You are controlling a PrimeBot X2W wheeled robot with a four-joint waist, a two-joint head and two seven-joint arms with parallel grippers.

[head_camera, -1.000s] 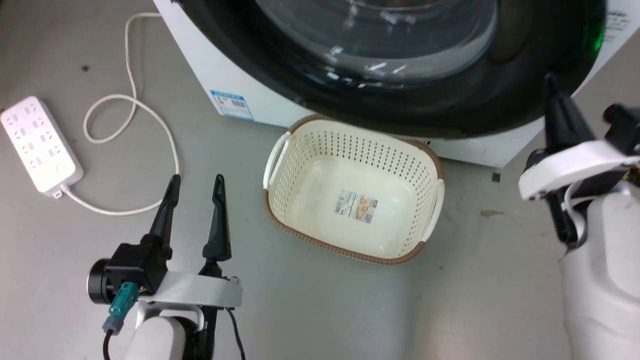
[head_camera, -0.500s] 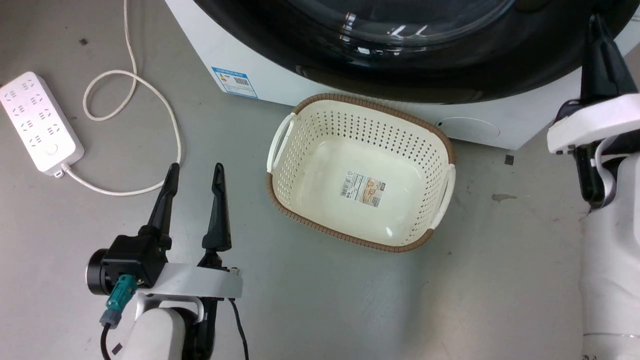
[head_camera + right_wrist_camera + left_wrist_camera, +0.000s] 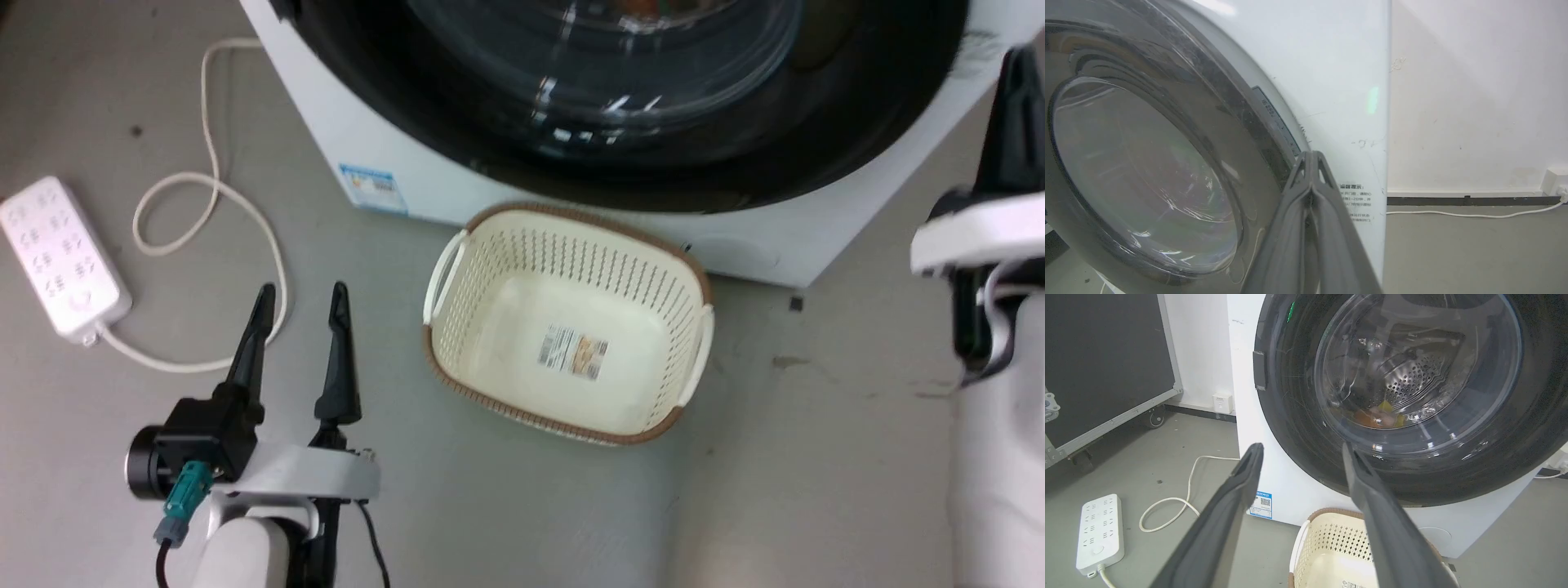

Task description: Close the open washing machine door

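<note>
- My right pincer (image 3: 1311, 163) is pinched shut, its two dark fingers pressed together with nothing between them.
- The washing machine door (image 3: 1208, 106) lies just left of that tip and slightly farther away. I cannot tell whether the tip touches the rim.
- My left pincer (image 3: 300, 292) is spread wide and empty, low at the near left and well apart from the door, so my right arm is the nearer one.
- The door is round and has no long axis to line up with. Its face stands upright, turned towards me.
- In the left wrist view the rim seems to lie flat against the white washing machine (image 3: 326, 139), with no gap I can make out. I judge it shut or very nearly so, and any push left goes straight away from me, at the rim's right edge.
- The rim is wide, black, hard and glossy, with faint scratches, and I judge it slick under a fingertip.
- The window is a clear bulging bowl. Behind it are the perforated steel drum (image 3: 1412, 375) and something orange and yellow.
- A cream plastic basket (image 3: 563, 257) with holed walls and a brown woven-look rim sits on the grey floor (image 3: 490, 506) right before the door.
- A white power strip (image 3: 57, 257) and its looping cord (image 3: 208, 175) lie at the far left.
</note>
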